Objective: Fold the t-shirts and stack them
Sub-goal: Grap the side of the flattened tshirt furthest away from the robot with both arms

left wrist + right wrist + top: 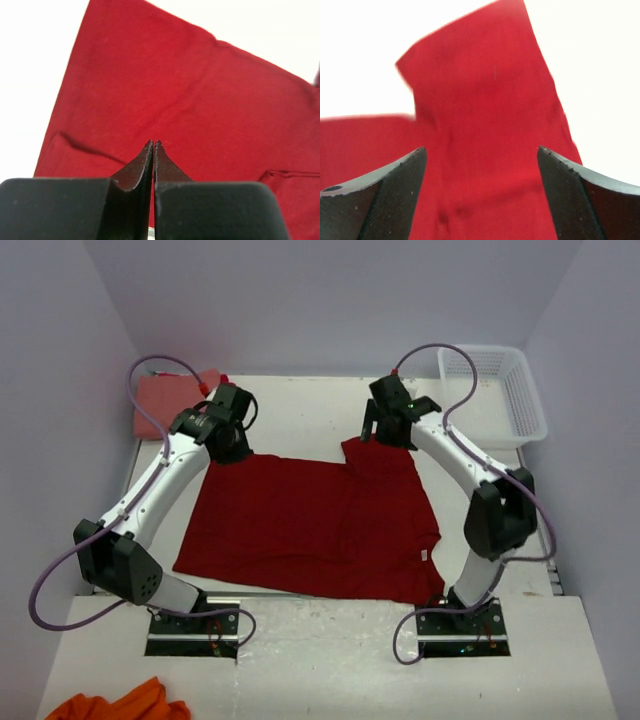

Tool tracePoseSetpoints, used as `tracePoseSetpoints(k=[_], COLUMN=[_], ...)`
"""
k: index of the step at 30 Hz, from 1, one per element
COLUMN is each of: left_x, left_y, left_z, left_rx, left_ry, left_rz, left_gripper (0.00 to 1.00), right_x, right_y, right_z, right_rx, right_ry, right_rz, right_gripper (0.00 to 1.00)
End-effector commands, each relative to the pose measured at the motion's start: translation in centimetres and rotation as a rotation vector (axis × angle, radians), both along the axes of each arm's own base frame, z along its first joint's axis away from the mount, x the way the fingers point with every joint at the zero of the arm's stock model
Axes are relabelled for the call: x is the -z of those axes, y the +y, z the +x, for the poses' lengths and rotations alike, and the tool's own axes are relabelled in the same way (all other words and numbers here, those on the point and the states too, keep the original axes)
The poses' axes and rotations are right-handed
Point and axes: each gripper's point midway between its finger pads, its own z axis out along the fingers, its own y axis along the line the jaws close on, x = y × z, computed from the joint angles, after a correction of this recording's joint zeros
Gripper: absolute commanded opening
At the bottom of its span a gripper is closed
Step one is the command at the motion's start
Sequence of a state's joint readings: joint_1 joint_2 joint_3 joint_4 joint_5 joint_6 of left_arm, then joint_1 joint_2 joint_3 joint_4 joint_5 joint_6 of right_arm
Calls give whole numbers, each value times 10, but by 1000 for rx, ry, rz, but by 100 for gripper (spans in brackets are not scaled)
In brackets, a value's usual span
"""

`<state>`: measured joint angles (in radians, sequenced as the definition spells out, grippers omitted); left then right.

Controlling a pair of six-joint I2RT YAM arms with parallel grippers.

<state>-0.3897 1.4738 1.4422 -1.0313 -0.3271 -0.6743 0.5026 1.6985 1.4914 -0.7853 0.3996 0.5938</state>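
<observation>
A big dark red t-shirt (300,525) lies spread flat in the middle of the table, its small white neck label (425,555) at the near right. Its far right sleeve (362,453) sticks up toward the back. My right gripper (371,430) hovers over that sleeve, open, with only red cloth (480,90) below its gripper (481,149). My left gripper (233,447) sits at the shirt's far left corner, shut, holding nothing, its gripper (153,142) pointing over the flat cloth (190,85). A salmon-pink t-shirt (168,403) lies folded at the back left. A brighter orange-red t-shirt (120,705) lies crumpled at the near left.
A white plastic basket (525,400) stands at the back right corner. Pale walls close in the table on the left, back and right. Both arm bases (195,625) are bolted at the near edge.
</observation>
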Motion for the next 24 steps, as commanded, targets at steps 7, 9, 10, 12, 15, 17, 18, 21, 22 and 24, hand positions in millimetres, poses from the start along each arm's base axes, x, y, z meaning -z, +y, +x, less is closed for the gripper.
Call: tracePoseSetpoints(k=[7, 9, 10, 12, 15, 17, 18, 21, 22, 24], left_x=[-2, 0, 2, 2, 0, -2, -3, -19, -22, -33], left_y=[-23, -28, -30, -38, -46, -51, -52, -56, -57, -58], left_z=[13, 13, 13, 15, 18, 18, 18, 18, 17, 17], left_rx=[151, 172, 179, 201, 226, 247, 250, 275, 280, 291], left_ry=[-58, -49, -45, -52, -56, -52, -51, -81, -84, -106], left_rz=[-56, -77, -85, -116, -147, -166, -169, -194, -199, -210], left_gripper=[0, 0, 0, 0, 0, 0, 0, 0, 0, 0], right_x=[37, 40, 56, 53, 72, 82, 86, 100, 102, 109], right_y=[-50, -56, -55, -53, -49, -42, -41, -40, -41, -41], right_z=[105, 116, 118, 123, 119, 111, 109, 99, 98, 96], right_rx=[-42, -49, -77, -103, -115, -127, -124, -115, -115, -116], right_ry=[224, 240, 283, 295, 350, 384, 393, 435, 446, 472], right_rz=[175, 169, 177, 195, 250, 292, 302, 314, 310, 312], right_gripper=[79, 78, 78, 76, 72, 70, 70, 66, 66, 65])
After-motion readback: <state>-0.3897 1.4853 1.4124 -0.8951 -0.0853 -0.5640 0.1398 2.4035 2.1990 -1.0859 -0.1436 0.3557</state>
